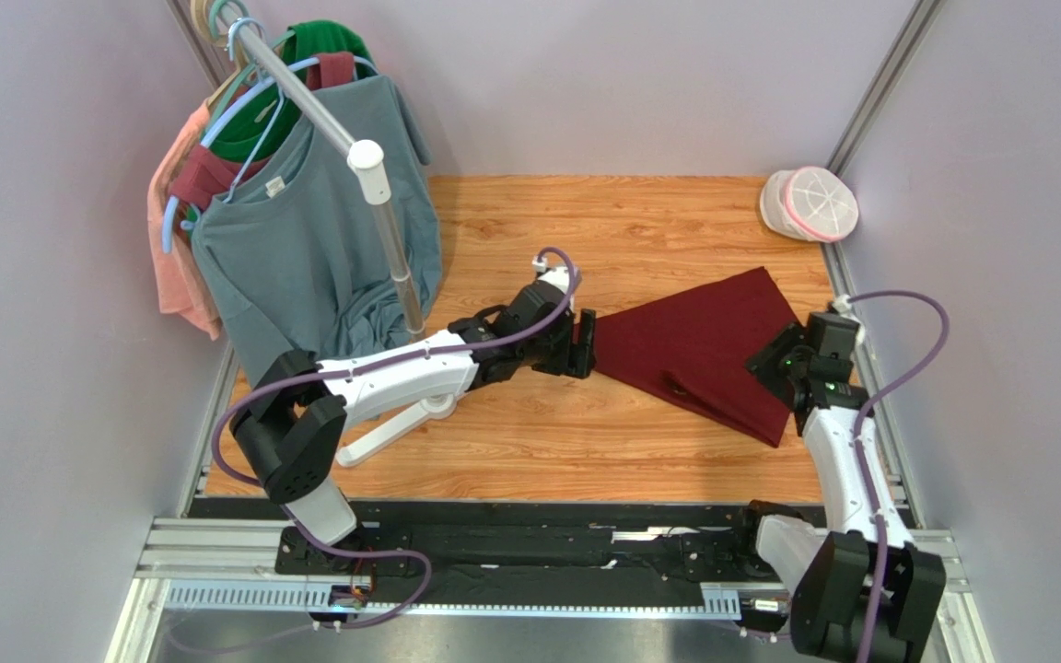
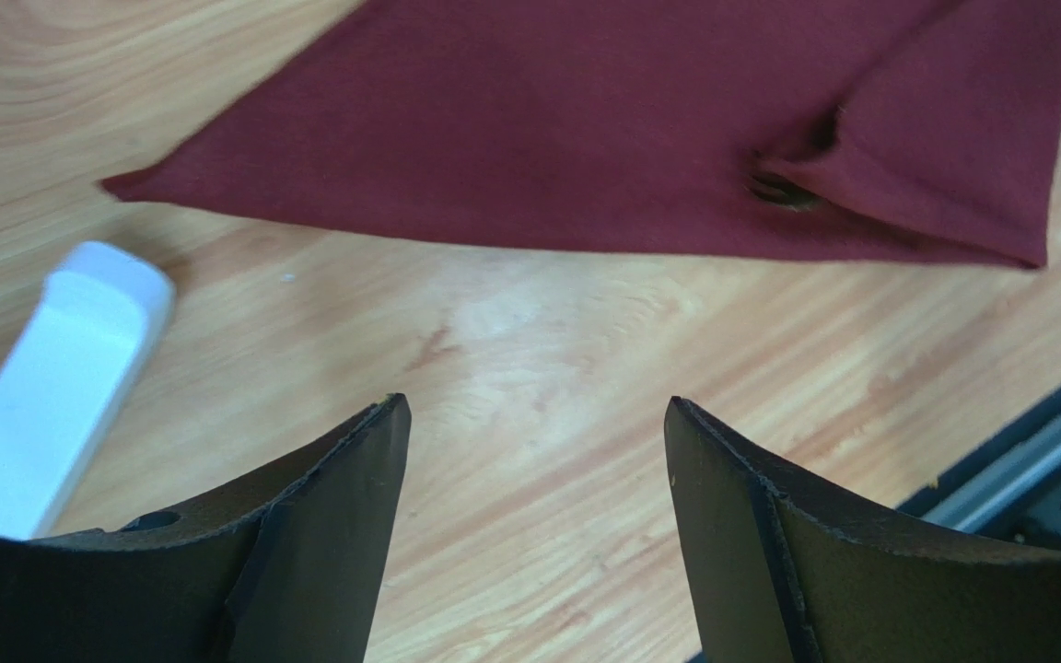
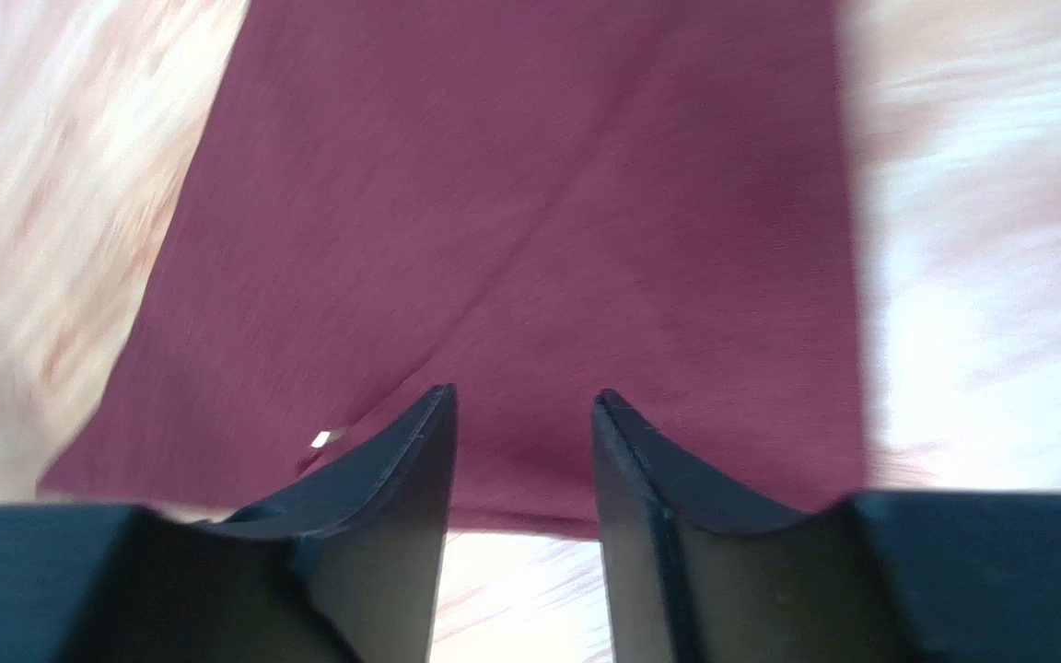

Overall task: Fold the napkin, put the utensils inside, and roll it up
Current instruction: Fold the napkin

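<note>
The maroon napkin (image 1: 699,346) lies folded into a rough triangle on the wooden table, with a raised fold near its front right. It fills the top of the left wrist view (image 2: 605,125) and most of the right wrist view (image 3: 522,207). The fork is mostly hidden in the fold: a brownish end (image 2: 780,189) peeks out, and a small metal glint (image 3: 322,439) shows by my right finger. My left gripper (image 1: 587,346) is open and empty over bare wood (image 2: 533,404), just short of the napkin's left corner. My right gripper (image 1: 777,363) is open over the napkin's right edge (image 3: 527,394), holding nothing.
A clothes rack with a grey shirt (image 1: 308,235) and other garments stands at the back left. Its white base (image 1: 391,428) runs under my left arm and shows in the left wrist view (image 2: 52,387). A white and pink lidded container (image 1: 810,205) sits at the back right corner.
</note>
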Robot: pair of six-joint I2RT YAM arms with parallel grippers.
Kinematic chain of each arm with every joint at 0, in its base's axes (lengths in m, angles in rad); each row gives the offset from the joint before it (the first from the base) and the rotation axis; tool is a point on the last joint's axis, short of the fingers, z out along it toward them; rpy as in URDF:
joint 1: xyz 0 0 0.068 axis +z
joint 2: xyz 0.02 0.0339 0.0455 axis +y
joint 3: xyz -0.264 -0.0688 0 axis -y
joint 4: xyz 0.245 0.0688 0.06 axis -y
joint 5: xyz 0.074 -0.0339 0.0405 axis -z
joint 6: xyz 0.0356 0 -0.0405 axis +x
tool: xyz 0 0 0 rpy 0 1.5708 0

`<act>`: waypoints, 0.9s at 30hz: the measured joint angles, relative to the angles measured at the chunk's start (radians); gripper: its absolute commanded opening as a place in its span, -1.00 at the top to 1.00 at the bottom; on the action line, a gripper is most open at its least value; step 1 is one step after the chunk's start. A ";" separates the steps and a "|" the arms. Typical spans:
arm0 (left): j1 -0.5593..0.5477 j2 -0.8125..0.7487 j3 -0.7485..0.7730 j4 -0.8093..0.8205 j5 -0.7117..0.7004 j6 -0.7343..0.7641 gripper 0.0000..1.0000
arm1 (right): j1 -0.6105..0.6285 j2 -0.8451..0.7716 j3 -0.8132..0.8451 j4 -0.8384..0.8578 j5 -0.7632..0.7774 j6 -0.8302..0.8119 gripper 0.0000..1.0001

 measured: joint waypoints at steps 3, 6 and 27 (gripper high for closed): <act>0.056 0.001 -0.017 0.008 0.017 -0.027 -0.45 | 0.132 0.059 0.001 0.040 -0.028 0.023 0.35; 0.092 0.002 -0.029 0.020 0.029 -0.047 -0.44 | 0.198 0.133 -0.006 0.087 -0.054 0.043 0.41; 0.177 0.044 -0.032 0.016 -0.012 -0.054 -0.43 | 0.362 0.340 -0.061 0.312 -0.125 0.080 0.56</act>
